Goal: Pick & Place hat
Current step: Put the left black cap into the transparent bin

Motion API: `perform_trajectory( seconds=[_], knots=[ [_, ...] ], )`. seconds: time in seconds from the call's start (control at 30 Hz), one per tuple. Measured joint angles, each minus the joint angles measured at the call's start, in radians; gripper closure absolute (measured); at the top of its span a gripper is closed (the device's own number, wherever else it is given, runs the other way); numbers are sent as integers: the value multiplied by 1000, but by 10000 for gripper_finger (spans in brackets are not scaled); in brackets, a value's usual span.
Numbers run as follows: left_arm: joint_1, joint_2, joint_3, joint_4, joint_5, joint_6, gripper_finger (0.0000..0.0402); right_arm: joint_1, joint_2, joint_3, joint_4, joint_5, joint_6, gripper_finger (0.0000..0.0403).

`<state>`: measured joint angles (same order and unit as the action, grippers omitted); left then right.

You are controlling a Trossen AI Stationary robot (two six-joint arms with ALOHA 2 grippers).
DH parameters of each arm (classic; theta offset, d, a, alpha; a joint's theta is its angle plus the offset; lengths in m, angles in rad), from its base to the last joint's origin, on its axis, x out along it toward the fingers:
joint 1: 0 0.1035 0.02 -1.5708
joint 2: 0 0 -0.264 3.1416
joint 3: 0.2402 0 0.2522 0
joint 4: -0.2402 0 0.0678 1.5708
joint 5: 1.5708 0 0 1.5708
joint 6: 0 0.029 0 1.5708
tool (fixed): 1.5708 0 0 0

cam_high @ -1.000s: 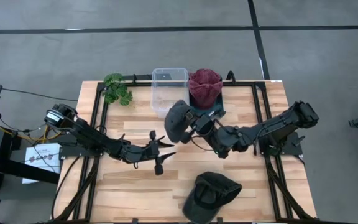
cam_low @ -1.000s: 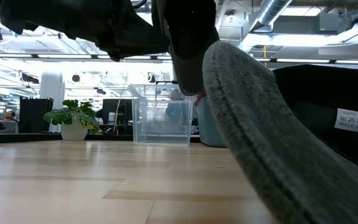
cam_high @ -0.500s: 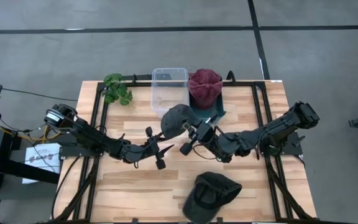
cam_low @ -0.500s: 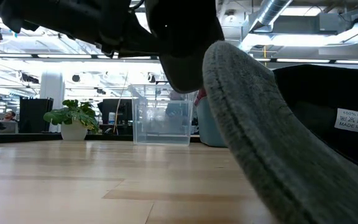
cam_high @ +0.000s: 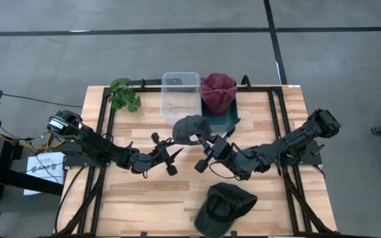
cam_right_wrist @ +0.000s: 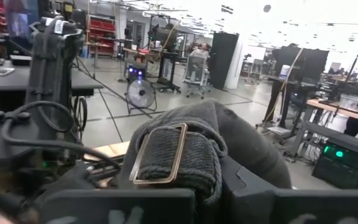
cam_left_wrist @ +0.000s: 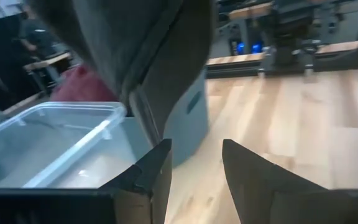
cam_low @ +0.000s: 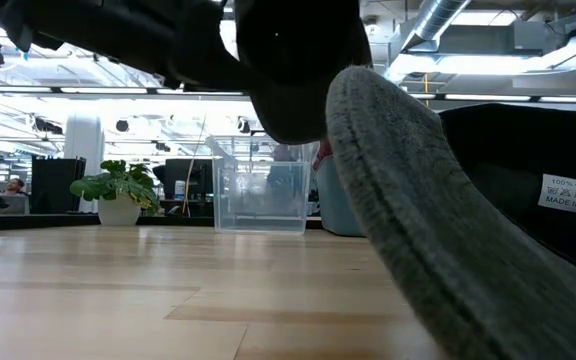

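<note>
A dark grey cap (cam_high: 189, 127) hangs in the air near the table's middle, in front of the clear box; the low view shows it high above the wood (cam_low: 288, 70). My right gripper (cam_high: 206, 153) is just on its near side, shut on it (cam_right_wrist: 210, 186). My left gripper (cam_high: 166, 156) is open, to the cap's left and near side. In the left wrist view its fingers (cam_left_wrist: 196, 162) stand apart below the cap (cam_left_wrist: 135, 50) without touching it. A second dark cap (cam_high: 225, 202) lies on the table by the near edge. My right gripper pinches the cap's back strap at its brass buckle (cam_right_wrist: 161, 155) between the two fingers. The fingers come from the table's right side. The cap is lifted clear of the table, with its crown (cam_right_wrist: 247, 143) beyond the strap.
A clear plastic box (cam_high: 180, 92) and a maroon hat in a teal bin (cam_high: 218, 92) are at the far edge, with a small plant (cam_high: 124, 96) at the far left. The second cap's brim (cam_low: 408, 220) fills the low view's right side. Bare wood lies at the near left.
My right gripper has drawn back toward the near edge and turned, and the held cap has turned about with it while staying lifted in front of the box. My left gripper has moved slightly toward the far edge, closer to the cap, and is still open.
</note>
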<state>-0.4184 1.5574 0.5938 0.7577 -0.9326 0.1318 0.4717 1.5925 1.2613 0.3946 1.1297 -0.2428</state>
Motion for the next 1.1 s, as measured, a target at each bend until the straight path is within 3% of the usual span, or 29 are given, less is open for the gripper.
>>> perform_trajectory(
  seconds=[0.5, 1.1],
  knots=[
    [129, 0, 0, 77, 3, -16, 261, -3, 0, 0, -157, -15, 164, 402],
    [138, 0, 0, 81, 7, -16, 261, 56, -1, 0, -156, -3, 165, 402]
  ],
)
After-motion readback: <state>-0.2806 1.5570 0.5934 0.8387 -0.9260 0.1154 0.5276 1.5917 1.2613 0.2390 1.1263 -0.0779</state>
